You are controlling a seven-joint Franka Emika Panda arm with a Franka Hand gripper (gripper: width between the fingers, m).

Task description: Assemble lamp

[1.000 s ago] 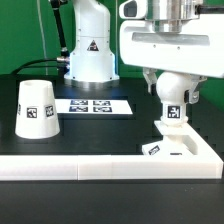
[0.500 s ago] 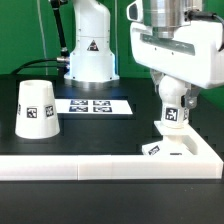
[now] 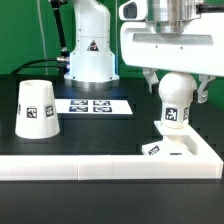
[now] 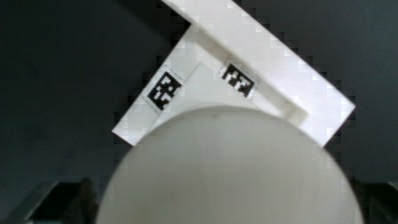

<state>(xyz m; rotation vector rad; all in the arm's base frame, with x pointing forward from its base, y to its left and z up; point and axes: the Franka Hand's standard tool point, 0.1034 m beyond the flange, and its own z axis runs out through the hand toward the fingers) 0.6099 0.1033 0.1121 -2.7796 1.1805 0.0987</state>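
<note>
Bulb (image 3: 175, 100) upright on base (image 3: 182, 150), gripper (image 3: 175, 92) wide around bulb head. Shade (image 3: 36, 109) mouth-down on black table (image 3: 100, 130).

The bulb (image 3: 174, 103) stands upright directly under the claw (image 3: 175, 88), its round white head between the spread fingers, with a gap showing on each side. A black-and-white square tag sits on its neck. Seen from the wrist, the bulb's smooth dome (image 4: 222, 165) fills the lower middle of the picture. Its foot rests in the flat square base (image 3: 180, 147), which lies just below the claw in the corner of the worktop's white rim; the base (image 4: 196, 85) carries two tags on its upper face. The shade (image 3: 36, 108), a tapered white cup, stands mouth-down with a tag on its side, well apart from the claw, towards the exterior view's left.
</note>
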